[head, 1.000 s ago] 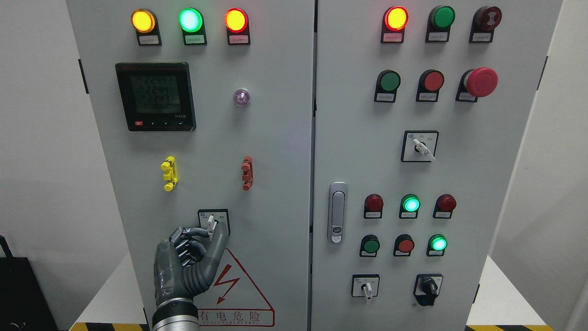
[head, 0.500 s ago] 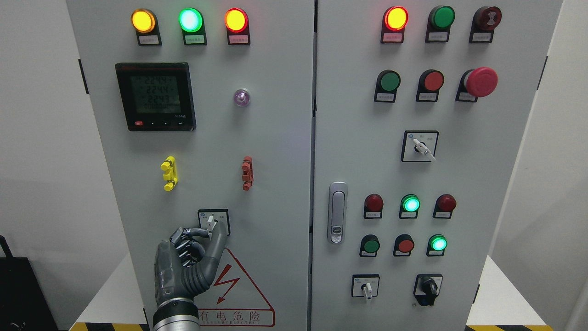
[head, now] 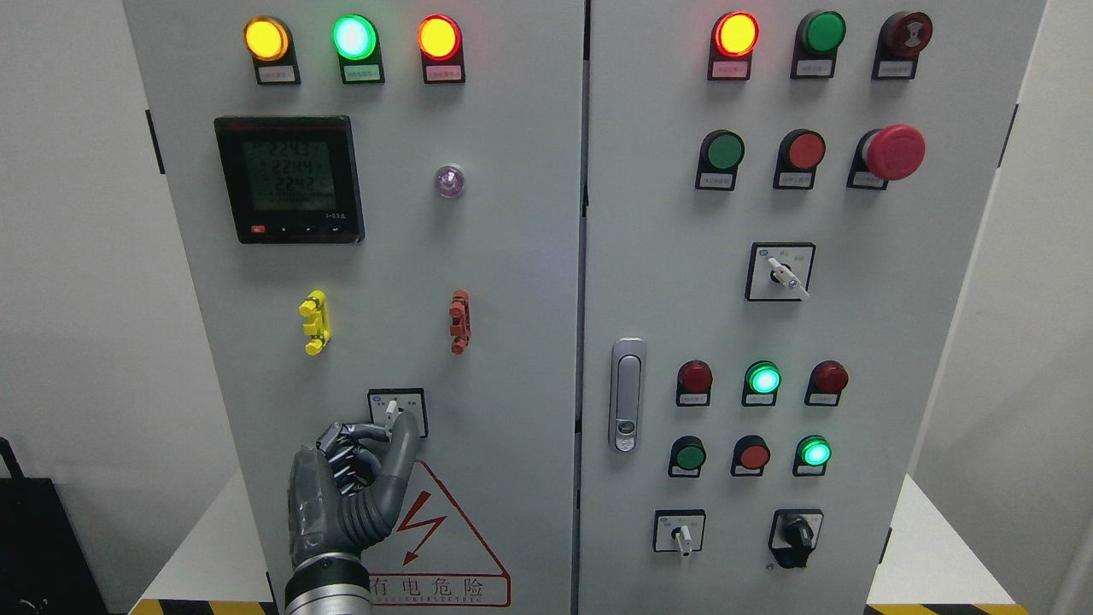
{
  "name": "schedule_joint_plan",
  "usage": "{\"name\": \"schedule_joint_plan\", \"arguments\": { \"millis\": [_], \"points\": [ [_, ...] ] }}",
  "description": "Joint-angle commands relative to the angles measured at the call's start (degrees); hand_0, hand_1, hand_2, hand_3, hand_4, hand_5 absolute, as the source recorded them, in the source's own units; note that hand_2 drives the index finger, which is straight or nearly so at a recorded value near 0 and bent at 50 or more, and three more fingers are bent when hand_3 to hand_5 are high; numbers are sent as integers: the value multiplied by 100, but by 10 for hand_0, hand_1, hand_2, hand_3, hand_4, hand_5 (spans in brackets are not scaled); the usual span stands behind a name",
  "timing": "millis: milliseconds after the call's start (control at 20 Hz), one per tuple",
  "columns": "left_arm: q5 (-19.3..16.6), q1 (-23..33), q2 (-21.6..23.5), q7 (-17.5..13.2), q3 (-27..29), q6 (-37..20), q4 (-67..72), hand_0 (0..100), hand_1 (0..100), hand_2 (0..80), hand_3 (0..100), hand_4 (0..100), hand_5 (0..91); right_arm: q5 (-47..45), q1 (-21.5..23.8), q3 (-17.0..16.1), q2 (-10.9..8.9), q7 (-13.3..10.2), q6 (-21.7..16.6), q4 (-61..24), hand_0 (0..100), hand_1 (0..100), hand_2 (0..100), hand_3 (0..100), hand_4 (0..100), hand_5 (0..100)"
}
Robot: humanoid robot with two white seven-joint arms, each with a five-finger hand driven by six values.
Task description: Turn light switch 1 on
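Head view: faced a grey double-door electrical cabinet [head: 512, 342], studded with indicator lamps, push buttons and selector switches. Low on the left door, just above the red warning triangle [head: 444, 534], sat the task's thing, a small rotary selector switch [head: 391, 412] on a black-framed square plate, its white knob upright or nearly so. Came in from the lower left, the left robot hand [head: 354, 487], raised to that switch with fingers curled inward and thumb [head: 401, 448] extended up along the right of the knob, fingertips [head: 359, 430] bunched just left of and below it. Looked like a pinch closing on the knob, though actual contact on both sides could not be told from this angle. Right robot hand nowhere in the picture. Elsewhere: a digital meter [head: 289, 179] with lit readout high on the left door, a yellow clip [head: 314, 322] and a red clip [head: 459, 321] below it, a metal door handle [head: 628, 395] on the right door. Judged as the grasping step, with the turn itself not yet made. Called next for a firm grip on the knob, then a twist of the wrist toward the on mark, kept square to the panel so as not to slip off the short lever.
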Motion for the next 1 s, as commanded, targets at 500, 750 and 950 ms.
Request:
{"name": "schedule_joint_plan", "arguments": {
  "millis": [500, 750, 950],
  "points": [
    [-1, -33, -8, -13, -1, -4, 65, 243, 489, 578, 956, 931, 859, 0, 0, 0, 0, 5, -5, 0, 54, 0, 0, 0, 0, 0],
    [-1, -33, -8, -13, -1, -4, 74, 256, 487, 578, 958, 931, 859, 0, 0, 0, 0, 5, -5, 0, 54, 0, 0, 0, 0, 0],
    [-1, -33, -8, -13, -10, -4, 74, 267, 484, 579, 960, 931, 858, 0, 0, 0, 0, -4, -5, 0, 54, 0, 0, 0, 0, 0]
  ]
}}
